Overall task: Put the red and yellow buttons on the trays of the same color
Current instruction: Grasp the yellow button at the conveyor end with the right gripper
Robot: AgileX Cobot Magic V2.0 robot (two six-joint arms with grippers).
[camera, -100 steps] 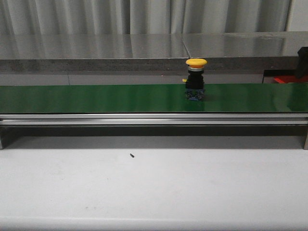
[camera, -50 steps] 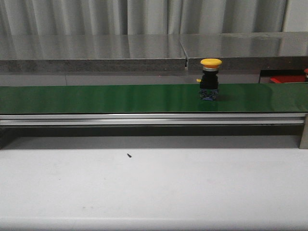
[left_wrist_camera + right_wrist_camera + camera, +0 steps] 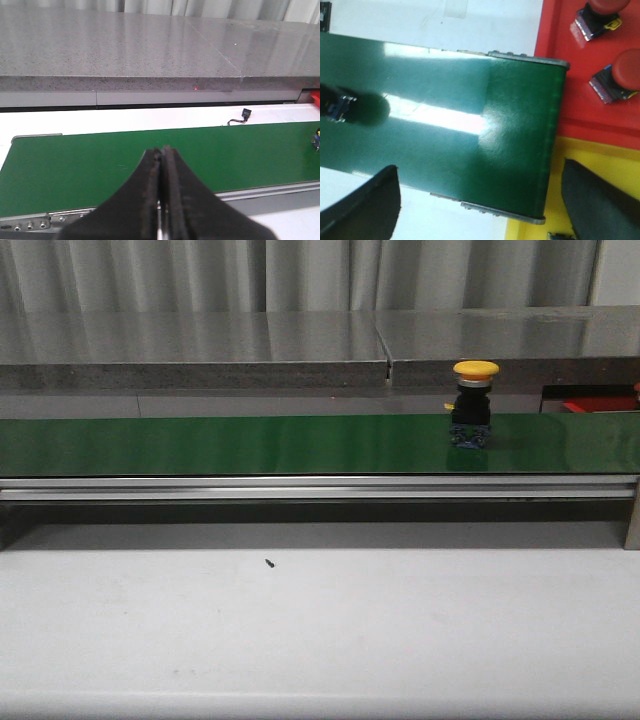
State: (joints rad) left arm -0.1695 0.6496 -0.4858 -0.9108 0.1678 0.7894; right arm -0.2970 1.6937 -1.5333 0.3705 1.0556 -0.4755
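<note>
A yellow button (image 3: 474, 405) with a black and blue base stands upright on the green belt (image 3: 250, 444), toward its right end. In the right wrist view only its base (image 3: 338, 107) shows at the picture's edge. My right gripper (image 3: 480, 167) hangs open over the belt's end, nothing between its fingers (image 3: 367, 207). Beside that end lie the red tray (image 3: 560, 100), holding two red buttons (image 3: 601, 14) (image 3: 622, 75), and the yellow tray (image 3: 620, 167). My left gripper (image 3: 161, 156) is shut and empty above the belt (image 3: 100, 160). Neither gripper shows in the front view.
A grey stone ledge (image 3: 200, 350) runs behind the belt, and an aluminium rail (image 3: 300, 487) runs along its front. A small black speck (image 3: 269, 563) lies on the white table. A black connector with a wire (image 3: 243, 115) sits behind the belt.
The yellow button has travelled to the right along the belt, from near the middle toward the right end.
</note>
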